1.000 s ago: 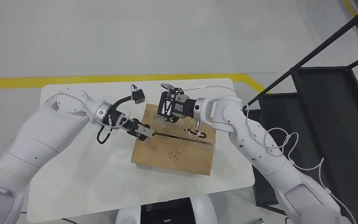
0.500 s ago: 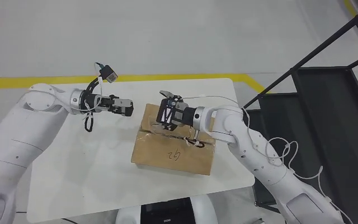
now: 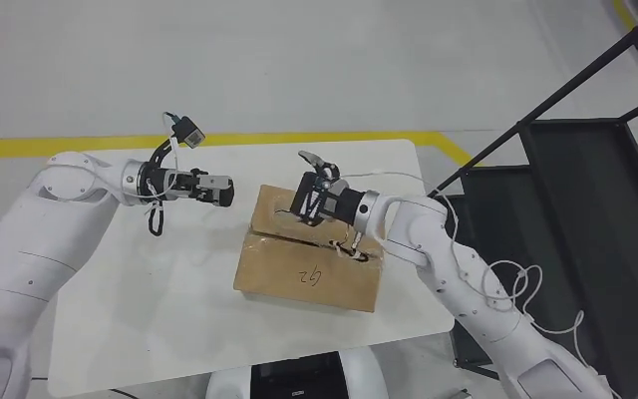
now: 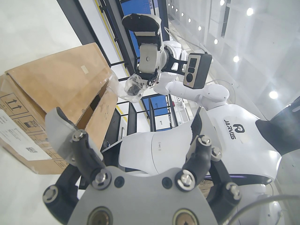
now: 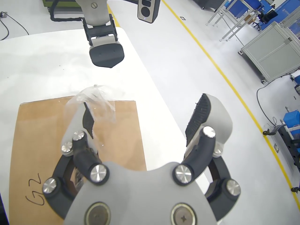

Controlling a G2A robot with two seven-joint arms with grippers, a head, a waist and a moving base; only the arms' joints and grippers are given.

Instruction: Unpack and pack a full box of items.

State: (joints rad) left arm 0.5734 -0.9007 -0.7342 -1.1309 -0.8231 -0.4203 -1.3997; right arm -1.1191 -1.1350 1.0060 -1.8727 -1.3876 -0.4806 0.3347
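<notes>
Our right claw (image 5: 145,115) has its fingers spread wide apart, clamped on nothing. A clear plastic bag (image 5: 93,104) is snagged over one finger only, crumpled around its ribbed pad. From the left wrist view we see the bag hanging under that claw with something small and dark inside, though we cannot tell what it is. The claw hovers above the far edge of the cardboard box (image 3: 309,264), its fingers pointing toward the left arm. The right arm comes in from the right side with its elbow bent, and its forearm crosses above the box's far right corner.

Our left claw (image 4: 127,127) is also apart and holds nothing. It hangs above the white surface (image 3: 150,299), near the box's far left corner but not touching it. It is held roughly level and aimed at the right claw. The left arm stretches in from the left edge of the surface.

The box sits on the surface about midway between its near and far edges, right of centre and slightly skewed. Its top flaps are folded down, with a narrow dark gap along the seam between them. The bag dangles just above the far flap's edge. Beyond the surface a yellow line (image 3: 100,145) runs across the floor, and a dark metal rack (image 3: 568,170) stands to the right.
</notes>
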